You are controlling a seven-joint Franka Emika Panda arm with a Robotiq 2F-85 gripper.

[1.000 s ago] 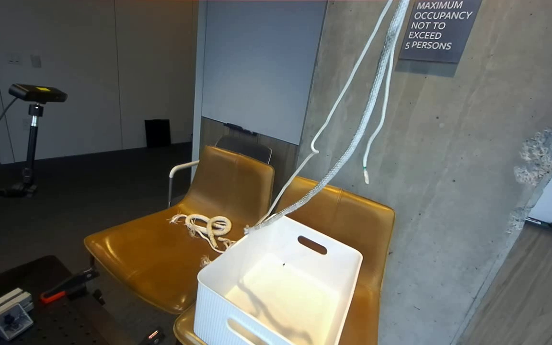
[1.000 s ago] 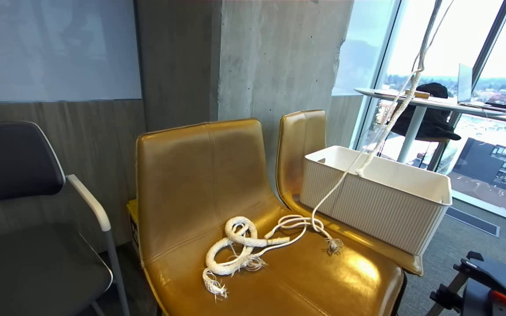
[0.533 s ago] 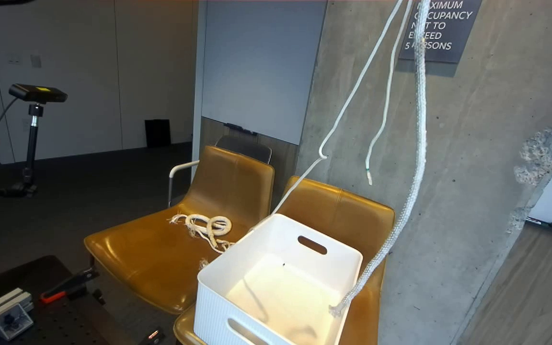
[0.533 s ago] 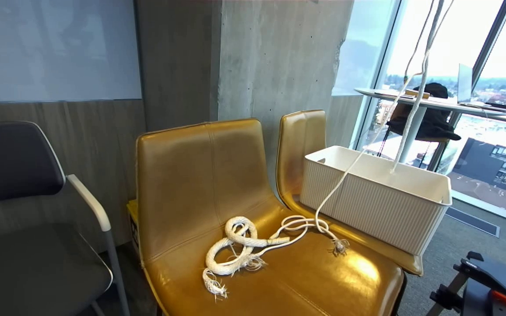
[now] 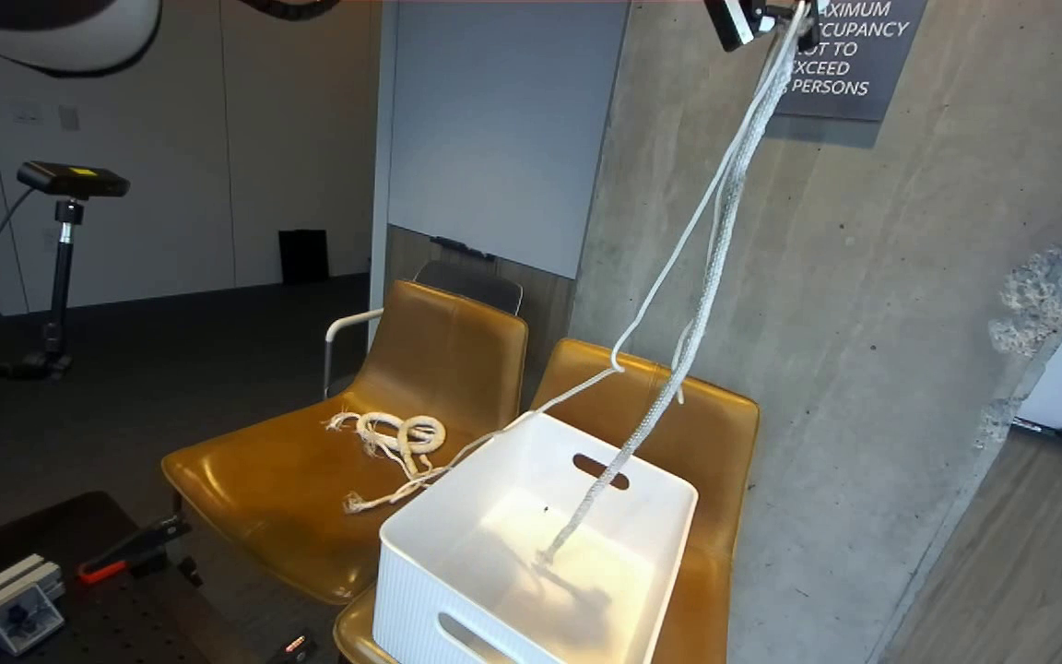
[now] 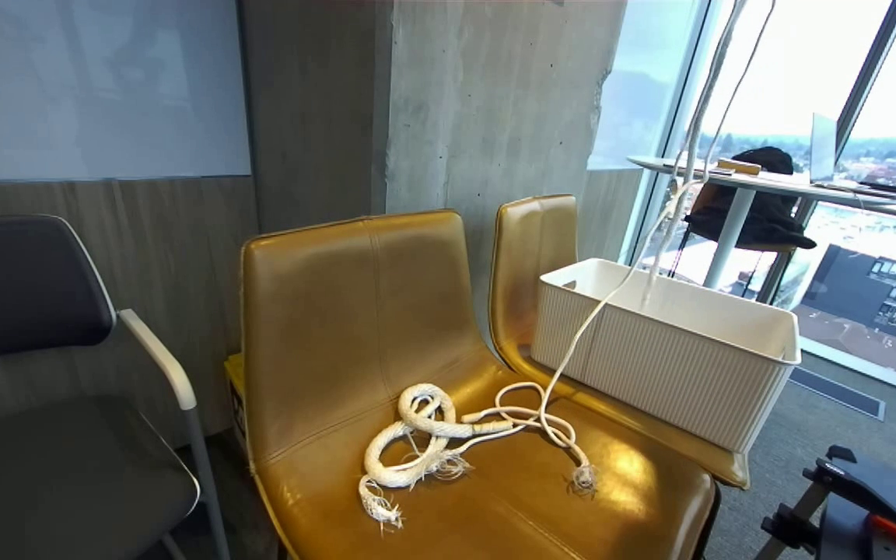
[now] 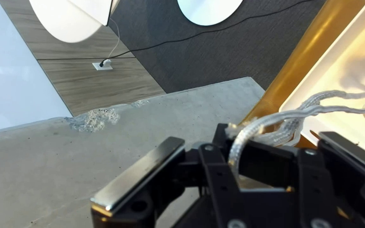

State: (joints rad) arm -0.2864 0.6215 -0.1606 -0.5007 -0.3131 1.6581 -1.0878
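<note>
While the black fingers [image 7: 220,135] clamp together on a thick white braided rope [image 5: 708,288], its loose end hangs aslant below them over the opening of a white ribbed plastic bin [image 6: 666,365], which sits on a tan leather chair [image 6: 533,249]. Lower and off to one side of the fingers, a coiled white rope [image 6: 376,460] lies on a matching tan chair [image 6: 347,327], and a thin white cord [image 6: 577,341] rises from there towards the fingers. The step in hand looks like a carry; the next move seems to call for slow guiding, so the rope and cord go down into the bin
</note>
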